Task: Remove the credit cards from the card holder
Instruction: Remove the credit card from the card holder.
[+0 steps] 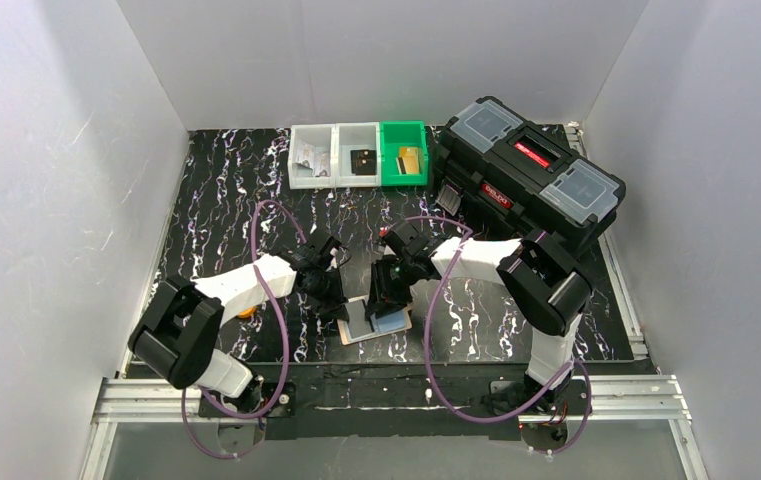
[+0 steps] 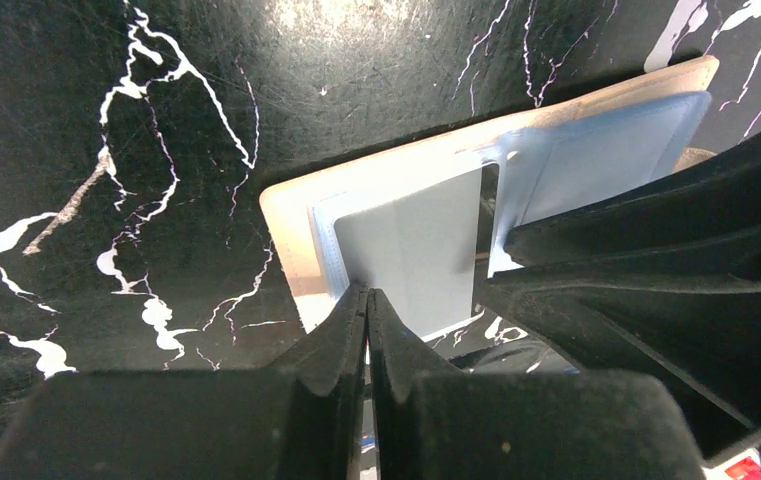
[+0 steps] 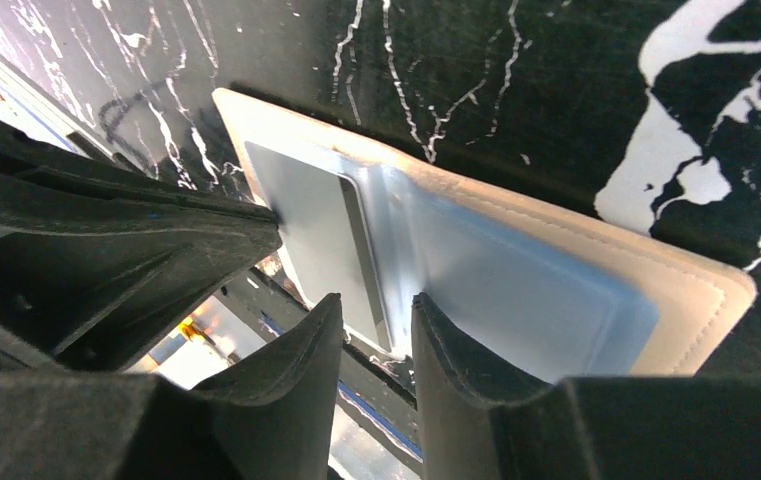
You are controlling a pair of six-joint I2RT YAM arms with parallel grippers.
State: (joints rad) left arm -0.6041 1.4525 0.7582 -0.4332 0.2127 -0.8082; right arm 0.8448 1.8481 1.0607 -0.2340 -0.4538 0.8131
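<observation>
While one stitched, cream-beige card holder lies open flat on the black marbled mat, we count one grey card with a black stripe inside. The left gripper is clenched at its edge, and the right gripper straddles the middle fold, grip unclear.

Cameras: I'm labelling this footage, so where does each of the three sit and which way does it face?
Top external: fixed high at the near side, looking down on the table; left arm and right arm show, bases at the bottom.
Left wrist: on the left arm, looking past the left gripper at the card holder.
Right wrist: on the right arm, looking past the right gripper at the card holder from the opposite side.
Shared: both wrist views show the grey card in the open card holder.
</observation>
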